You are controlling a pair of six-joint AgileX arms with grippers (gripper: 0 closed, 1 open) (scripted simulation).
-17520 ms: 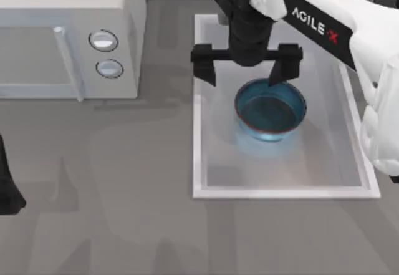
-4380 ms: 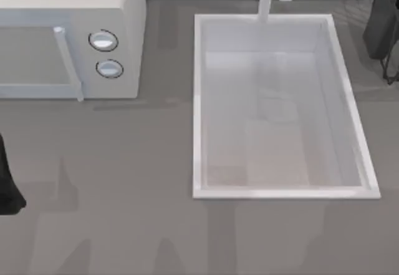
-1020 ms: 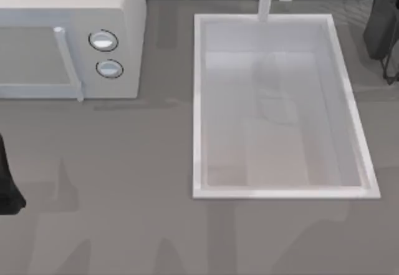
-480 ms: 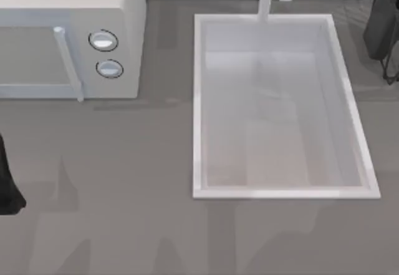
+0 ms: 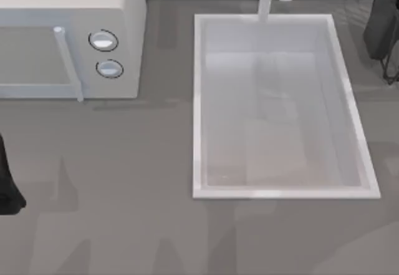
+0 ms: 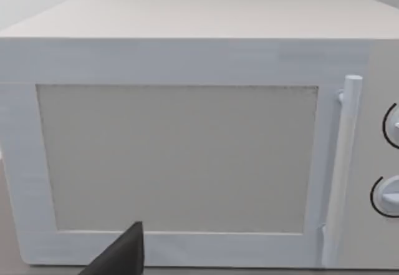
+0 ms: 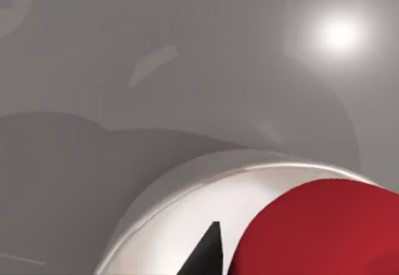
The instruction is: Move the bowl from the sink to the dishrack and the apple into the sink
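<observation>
The sink (image 5: 198, 100) sits in the right half of the table (image 5: 124, 225) in the top view, and its basin holds nothing, so I judge the first half of the task is done or nearly done: the bowl is out of the sink. Whether it rests properly in the dishrack I cannot confirm, because only a few thin dark wires of the dishrack (image 5: 391, 75) are seen at about 2 o'clock from the sink, beside a solid black shape (image 5: 380, 25).

The second half remains. In the right wrist view the apple (image 7: 318, 231) is very close, lying on a white round plate (image 7: 187, 188), with one dark fingertip of the right tool (image 7: 209, 253) just beside it. I cannot tell if this tool is open or closed. The apple is not yet in the sink.

The left arm is parked at 9 o'clock on the table edge, facing the microwave (image 6: 187, 131); for its tool also I cannot tell the state.

Compared with the earliest frame, the bowl and the right arm above the sink are gone. Since one second ago, the top view is almost unchanged.
</observation>
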